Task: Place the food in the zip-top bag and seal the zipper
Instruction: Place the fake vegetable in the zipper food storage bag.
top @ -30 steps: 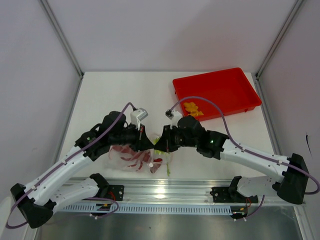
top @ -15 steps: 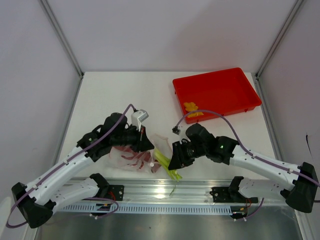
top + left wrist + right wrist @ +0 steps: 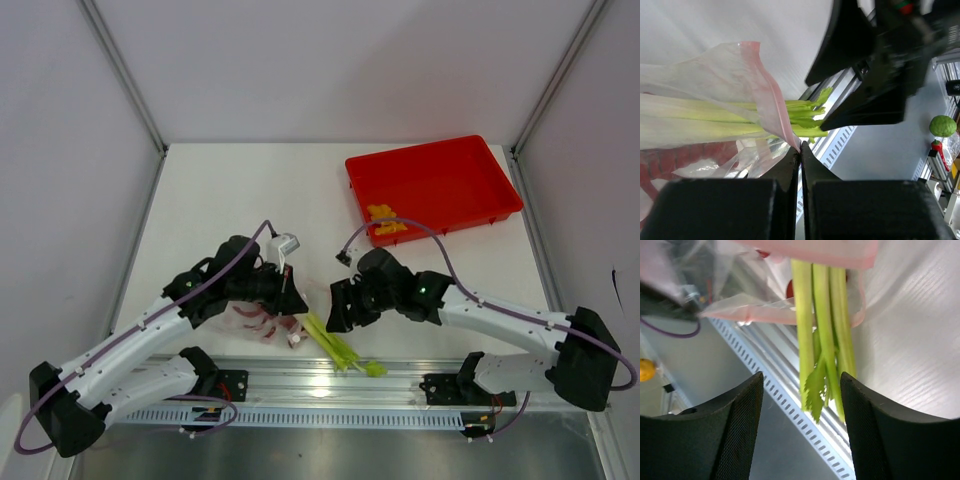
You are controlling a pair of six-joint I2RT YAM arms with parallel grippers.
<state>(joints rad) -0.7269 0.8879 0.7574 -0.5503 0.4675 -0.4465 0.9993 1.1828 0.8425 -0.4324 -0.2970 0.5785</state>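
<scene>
The clear zip-top bag (image 3: pixel 243 312) lies at the table's front, left of centre. My left gripper (image 3: pixel 293 298) (image 3: pixel 800 150) is shut on its pinkish zipper (image 3: pixel 771 97) at the mouth corner. The green stalk (image 3: pixel 341 351) (image 3: pixel 715 117) (image 3: pixel 821 315) lies partly inside the bag, and its leafy end pokes out over the front rail. A dark red spiky piece (image 3: pixel 682 155) shows through the plastic. My right gripper (image 3: pixel 333 312) (image 3: pixel 801 381) stands open over the leafy end, and neither of its fingers touches it. The yellow-orange pieces (image 3: pixel 386 222) sit in the tray.
The red tray (image 3: pixel 450 180) stands at the back right. A metal rail (image 3: pixel 320 385) with slots runs along the table's front edge under the stalk's tip. The two grippers are close together near the bag's mouth.
My right gripper has opened and let go of the stalk, which now lies lower with its tip over the rail. The left gripper has sunk slightly, still holding the bag.
</scene>
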